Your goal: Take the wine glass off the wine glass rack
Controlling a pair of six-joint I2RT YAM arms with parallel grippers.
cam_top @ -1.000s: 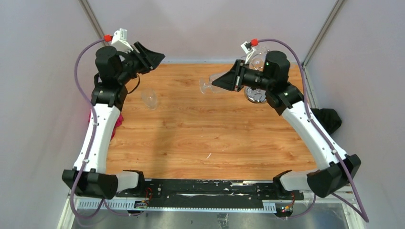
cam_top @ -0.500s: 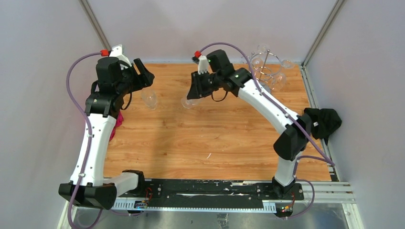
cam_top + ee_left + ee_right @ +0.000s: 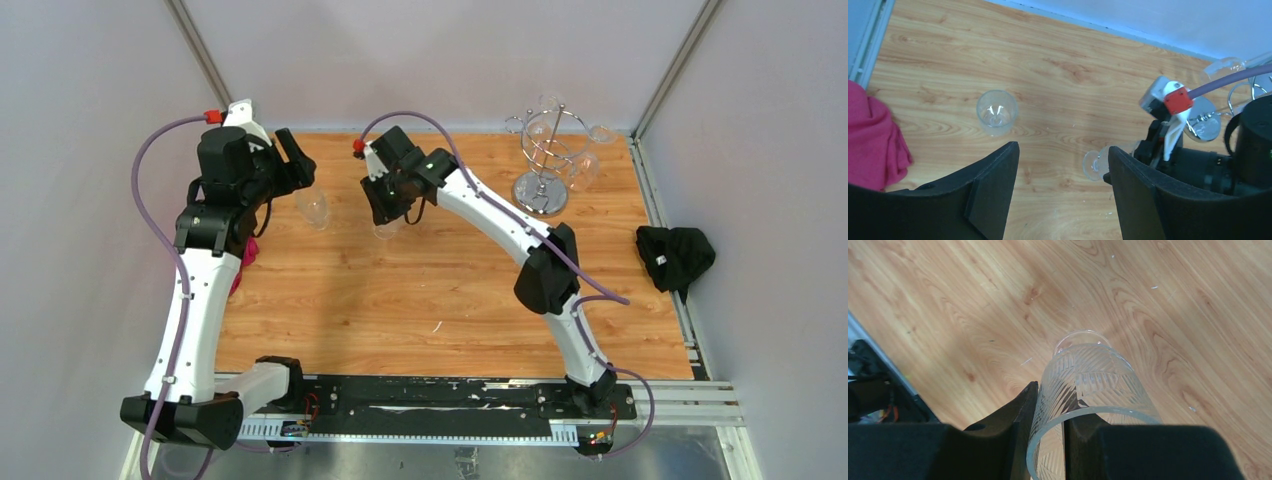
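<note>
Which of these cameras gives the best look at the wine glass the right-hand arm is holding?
The right wrist view: the wine glass sits close up, its cut pattern and rim clear. In the top external view the glass is a faint glint, mostly hidden; the left wrist view shows the glass small, mainly its round foot.

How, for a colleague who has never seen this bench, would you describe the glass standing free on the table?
Go to the far left corner of the wooden table, by the open left gripper. The clear glass stands upright there, touched by nothing. A second glass is clamped in the right gripper; more glasses hang on the chrome rack.
</note>
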